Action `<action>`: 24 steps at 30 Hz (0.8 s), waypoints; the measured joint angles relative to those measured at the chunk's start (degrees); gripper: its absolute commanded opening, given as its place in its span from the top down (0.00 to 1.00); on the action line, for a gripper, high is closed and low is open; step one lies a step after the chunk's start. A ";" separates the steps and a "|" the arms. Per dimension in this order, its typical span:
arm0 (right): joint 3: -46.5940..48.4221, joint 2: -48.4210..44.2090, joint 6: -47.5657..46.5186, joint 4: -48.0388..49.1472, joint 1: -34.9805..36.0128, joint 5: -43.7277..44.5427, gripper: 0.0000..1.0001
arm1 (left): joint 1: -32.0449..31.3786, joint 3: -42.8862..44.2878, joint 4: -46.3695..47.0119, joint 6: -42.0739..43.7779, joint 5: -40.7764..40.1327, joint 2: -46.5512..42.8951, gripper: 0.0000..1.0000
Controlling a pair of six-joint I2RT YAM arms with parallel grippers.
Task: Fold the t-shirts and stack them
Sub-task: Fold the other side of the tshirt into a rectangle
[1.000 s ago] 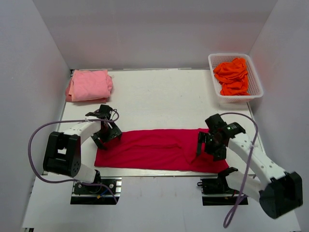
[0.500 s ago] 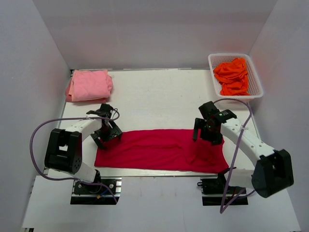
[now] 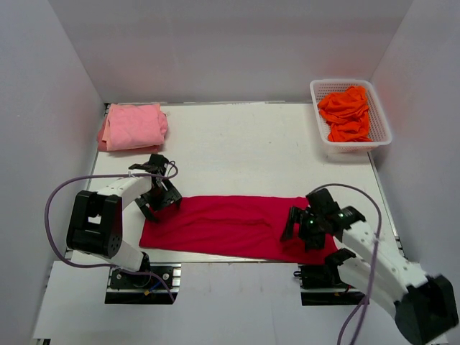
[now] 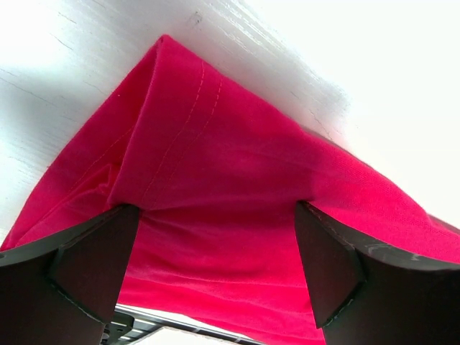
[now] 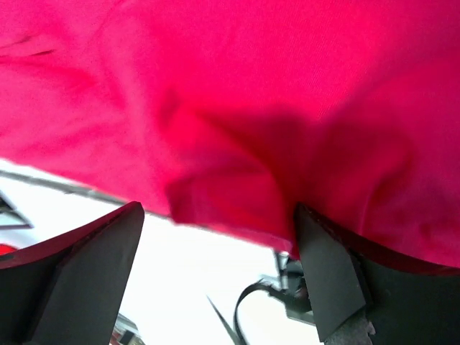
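The crimson-red t-shirt (image 3: 230,224) lies folded into a long strip across the near part of the table. My left gripper (image 3: 156,202) is open over its far left corner, and the left wrist view shows both jaws spread wide over the red cloth (image 4: 215,165), gripper (image 4: 208,269). My right gripper (image 3: 297,227) is open low over the shirt's right end near its front edge, with the red cloth (image 5: 237,108) filling the right wrist view above the gripper (image 5: 215,277). The light pink t-shirt (image 3: 134,126) lies folded at the far left. The orange t-shirts (image 3: 345,111) lie crumpled in a basket.
The white plastic basket (image 3: 356,144) stands at the far right by the wall. White walls close in the table on the left, back and right. The arm bases and cables sit at the near edge (image 3: 140,277).
My right gripper has moved a little towards me and down, still over the shirt's right end. The left gripper has barely moved.
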 measured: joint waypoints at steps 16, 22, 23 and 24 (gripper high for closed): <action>17.27 10.19 3.19 -8.33 0.09 21.88 0.10 | 0.02 2.21 -2.01 -0.02 -0.63 2.08 0.00; 19.45 18.34 5.81 -13.94 1.03 31.43 0.10 | 0.02 2.21 -2.01 -0.02 -0.70 2.12 0.00; 18.58 19.45 5.90 -14.19 1.62 31.47 0.10 | 0.02 2.21 -1.99 -0.02 -0.70 2.12 0.00; 17.25 20.24 5.90 -14.16 2.40 30.88 0.10 | 0.02 2.21 -1.99 -0.02 -0.70 2.12 0.00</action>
